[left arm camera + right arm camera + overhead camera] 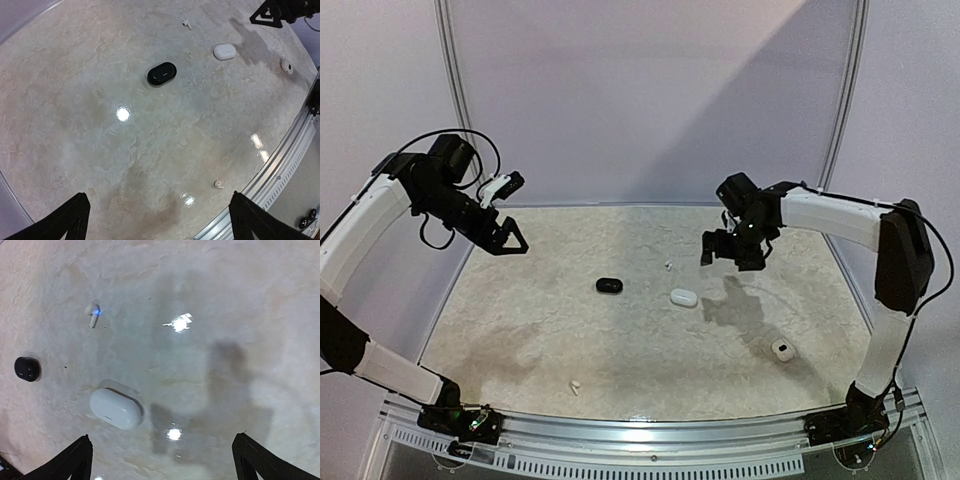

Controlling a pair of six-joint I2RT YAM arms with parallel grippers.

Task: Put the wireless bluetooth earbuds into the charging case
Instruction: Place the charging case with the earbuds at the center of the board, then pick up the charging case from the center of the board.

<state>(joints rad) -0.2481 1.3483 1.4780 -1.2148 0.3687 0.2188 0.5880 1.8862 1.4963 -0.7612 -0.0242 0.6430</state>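
Lying beyond the empty, wide-spread right gripper [161, 440]: a white earbud [93, 315], white case [116, 408] nearer.

Layout on table [520, 330]: left case [609, 285] mid-table; right case [683, 297] beside it to the right, slightly nearer; far earbud [668, 266] just behind right case, a bit left; small object [782, 349] near-right, well apart; near earbud [574, 386] left of centre, by near edge
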